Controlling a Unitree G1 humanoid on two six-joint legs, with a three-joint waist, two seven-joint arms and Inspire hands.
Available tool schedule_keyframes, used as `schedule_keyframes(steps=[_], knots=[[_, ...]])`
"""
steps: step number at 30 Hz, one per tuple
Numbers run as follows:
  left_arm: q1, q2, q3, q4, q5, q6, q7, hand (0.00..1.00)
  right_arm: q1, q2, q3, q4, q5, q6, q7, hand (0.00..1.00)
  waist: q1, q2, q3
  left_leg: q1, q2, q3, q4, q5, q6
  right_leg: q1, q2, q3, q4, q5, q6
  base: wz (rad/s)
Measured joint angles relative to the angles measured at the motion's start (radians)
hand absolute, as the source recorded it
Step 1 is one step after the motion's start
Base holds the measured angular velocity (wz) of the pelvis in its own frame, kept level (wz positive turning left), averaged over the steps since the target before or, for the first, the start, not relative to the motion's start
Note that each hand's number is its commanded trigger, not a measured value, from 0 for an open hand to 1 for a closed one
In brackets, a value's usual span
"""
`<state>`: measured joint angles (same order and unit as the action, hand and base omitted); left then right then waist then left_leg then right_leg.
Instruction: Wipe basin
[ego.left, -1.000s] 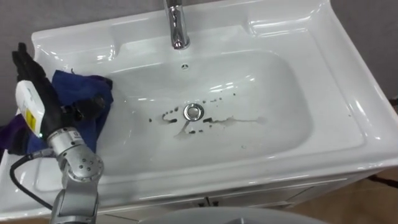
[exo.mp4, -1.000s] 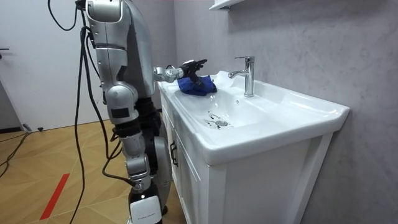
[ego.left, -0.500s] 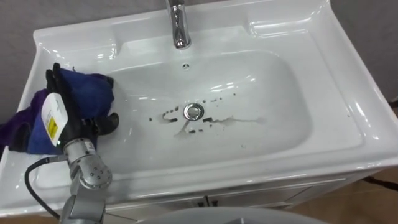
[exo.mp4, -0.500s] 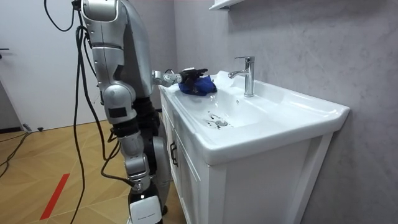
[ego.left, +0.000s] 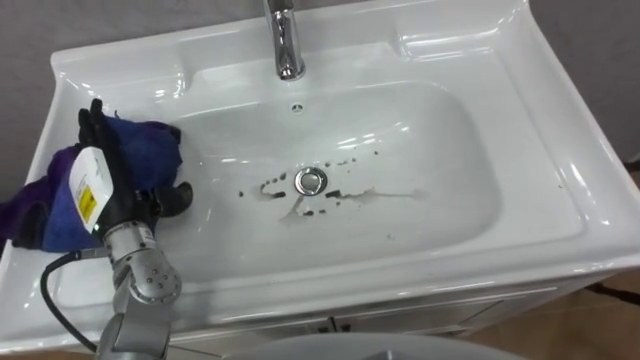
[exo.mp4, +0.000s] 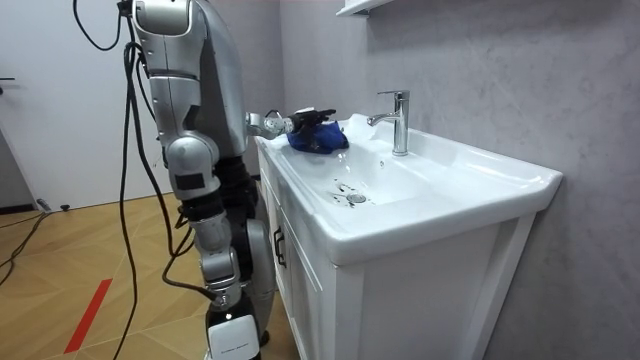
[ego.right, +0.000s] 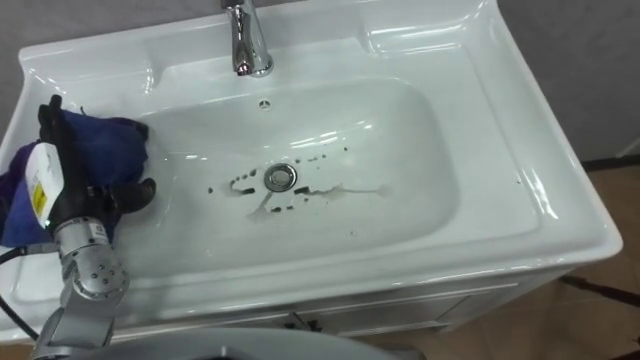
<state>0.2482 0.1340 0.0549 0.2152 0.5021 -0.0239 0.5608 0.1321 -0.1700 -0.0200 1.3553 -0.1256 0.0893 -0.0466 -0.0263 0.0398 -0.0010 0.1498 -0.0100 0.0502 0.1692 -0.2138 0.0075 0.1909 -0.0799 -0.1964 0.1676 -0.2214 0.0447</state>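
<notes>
Within the last second the left robot hand (ego.left: 95, 185) has moved from beside the cloth (ego.left: 150, 150) onto it. It now lies over the cloth with fairly straight fingers. The cloth sits on the left rim of the basin (ego.left: 520, 130), so wiping of the bowl appears not yet begun. The cloth's long axis runs from the outer left edge up-right toward the tap (ego.left: 286, 45). Dark specks (ego.left: 268, 186) surround the drain (ego.left: 311, 181).

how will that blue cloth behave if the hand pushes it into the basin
Probably floppy: the cloth lies bunched in folds under the left hand, so it may crumple, not slide flat. The basin looks glossy, so it should glide easily.
</notes>
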Motion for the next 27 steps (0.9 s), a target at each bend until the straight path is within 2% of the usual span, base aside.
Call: schedule_keyframes(steps=[8,19,22,27], knots=[[-0.002,0.006,0.001,-0.002,0.005,0.021,0.044,0.0,0.001,0.0,0.0,-0.001,0.01,0.032,-0.005,0.0,0.005,0.007,-0.0009,-0.004,0.0,-0.001,-0.001,0.0,0.0,-0.001,0.001,0.0,0.001,0.0,0.0,0.0],[0.035,0.005,0.02,0.032,0.012,0.029,0.066,0.0,0.003,0.0,-0.001,-0.004,0.004,0.036,-0.006,0.0,0.006,-0.001,-0.0045,0.004,0.0,0.0,-0.001,0.0,0.0,0.001,0.001,0.003,0.0,0.0,0.0,0.0],[0.036,0.005,0.021,0.053,0.013,0.05,0.062,0.0,0.004,0.0,-0.001,-0.006,0.004,0.044,-0.005,0.0,0.004,0.003,-0.0048,0.002,0.0,0.0,-0.001,0.0,0.0,0.002,0.001,0.002,0.003,0.0,0.0,0.0],[0.031,0.005,0.02,0.068,0.014,0.059,0.062,0.0,0.007,0.0,0.0,-0.007,0.005,0.058,-0.005,0.0,0.004,0.012,-0.0047,0.002,0.001,0.0,-0.003,0.0,0.0,0.002,0.002,0.002,0.003,0.0,-0.001,0.0]])
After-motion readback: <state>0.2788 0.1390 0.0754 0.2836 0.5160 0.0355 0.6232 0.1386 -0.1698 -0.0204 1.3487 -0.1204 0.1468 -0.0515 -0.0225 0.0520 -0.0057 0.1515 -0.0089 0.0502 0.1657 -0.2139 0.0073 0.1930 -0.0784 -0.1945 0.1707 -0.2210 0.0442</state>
